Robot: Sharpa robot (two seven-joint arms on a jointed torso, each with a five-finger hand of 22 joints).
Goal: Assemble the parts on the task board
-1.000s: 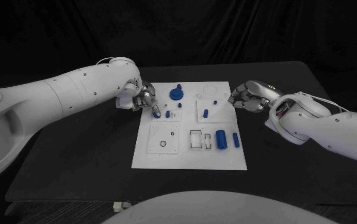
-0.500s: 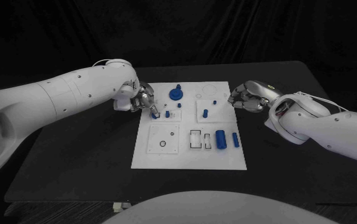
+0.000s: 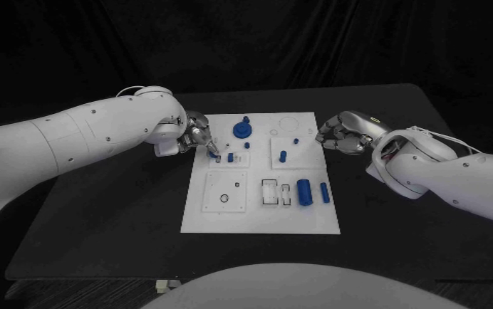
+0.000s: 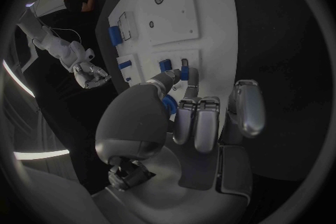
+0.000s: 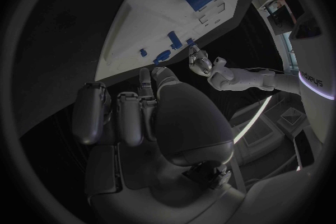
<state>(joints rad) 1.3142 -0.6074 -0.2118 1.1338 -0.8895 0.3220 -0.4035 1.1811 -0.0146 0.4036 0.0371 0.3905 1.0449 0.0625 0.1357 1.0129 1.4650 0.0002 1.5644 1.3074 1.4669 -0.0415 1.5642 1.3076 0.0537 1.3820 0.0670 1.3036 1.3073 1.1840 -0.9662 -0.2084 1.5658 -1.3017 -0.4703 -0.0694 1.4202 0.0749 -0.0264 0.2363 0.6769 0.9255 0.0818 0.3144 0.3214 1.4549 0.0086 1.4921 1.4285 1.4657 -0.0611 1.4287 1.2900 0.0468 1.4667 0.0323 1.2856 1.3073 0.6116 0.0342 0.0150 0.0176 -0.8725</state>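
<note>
- Task board [image 3: 262,213] lies flat mid-tabletop [image 3: 113,216], white, with blue parts standing in it and lying on it.
- Left hand [image 3: 195,136] sits at the board's left edge, pinching a small blue peg [image 4: 184,73] between thumb and finger, tip down at the board.
- Right hand [image 3: 339,134] hovers just off the board's right edge, fingers seemingly curled in, holding nothing.
- 2 blue cylinders [image 3: 305,191] lie side by side near the board's right side.

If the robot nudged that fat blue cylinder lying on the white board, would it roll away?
Probably, yes. The fat blue cylinder lies on its side on the task board, so a sideways push would likely roll it. It looks like solid plastic, so likely stiff and light. The thinner blue rod beside it might stop it rolling that way.
</note>
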